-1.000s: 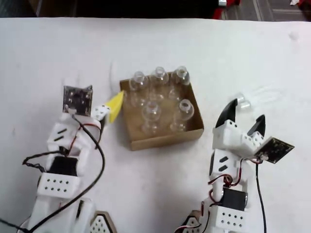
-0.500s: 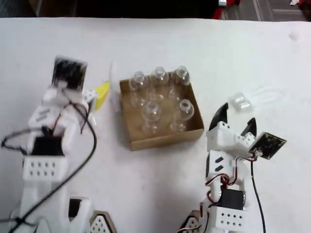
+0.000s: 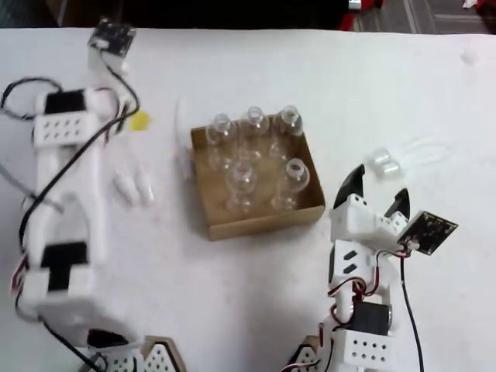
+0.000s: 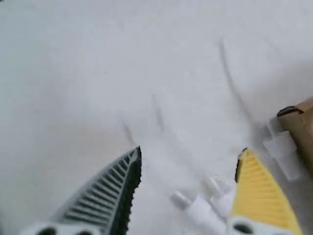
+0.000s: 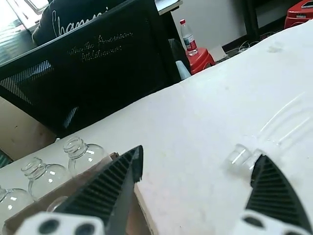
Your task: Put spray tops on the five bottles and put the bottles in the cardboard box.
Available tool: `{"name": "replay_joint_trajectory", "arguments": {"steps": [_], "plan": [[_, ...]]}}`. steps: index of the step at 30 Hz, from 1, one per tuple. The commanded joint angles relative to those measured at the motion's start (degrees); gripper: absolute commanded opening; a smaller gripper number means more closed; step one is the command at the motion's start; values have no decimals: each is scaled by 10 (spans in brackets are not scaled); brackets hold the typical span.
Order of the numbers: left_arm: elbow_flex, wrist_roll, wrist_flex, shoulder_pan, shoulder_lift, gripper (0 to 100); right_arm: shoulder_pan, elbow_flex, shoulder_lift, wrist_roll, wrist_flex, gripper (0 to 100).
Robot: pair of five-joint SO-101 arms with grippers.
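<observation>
Five clear bottles (image 3: 252, 155) without tops stand in the cardboard box (image 3: 260, 221) at mid-table. White spray tops (image 3: 133, 187) lie left of the box, and clear spray tops (image 3: 384, 163) lie to its right. My left gripper (image 3: 133, 122) is open over the cloth at the far left. In its wrist view, spray tops (image 4: 200, 208) lie between the grey and yellow fingers of the left gripper (image 4: 190, 154). My right gripper (image 3: 380, 182) is open just short of the right spray tops (image 5: 243, 154), with nothing between its fingers; bottles (image 5: 78, 152) stand beside the right gripper (image 5: 198, 154).
Another white spray top (image 4: 281, 149) with a thin tube lies against the box corner (image 4: 298, 115). Thin clear tubes (image 3: 425, 149) trail from the right spray tops. A white cloth (image 3: 310, 70) covers the table. A black chair (image 5: 107, 63) stands behind the far edge.
My left arm swung away from the box's left side and stretched toward the far left, uncovering the white spray tops. The right gripper drew back slightly, then held still.
</observation>
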Motion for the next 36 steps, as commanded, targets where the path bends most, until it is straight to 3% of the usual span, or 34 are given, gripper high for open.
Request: {"name": "replay_joint_trajectory", "arguments": {"steps": [1,4,8,18,23,36], "plan": [[-202,-6,118,54,120,293,3,4,-7,-5,1,319],[-322,28,177,70,203,293,3,4,-7,-5,1,319],[-469,103,188,70,320,293,3,4,-7,-5,1,318],[-714,201,232,80,527,293,3,4,-6,-5,2,318],[-779,207,272,96,588,286,3,4,-6,-5,2,318],[-794,207,268,80,632,92,2,4,-6,-5,2,318]]}}
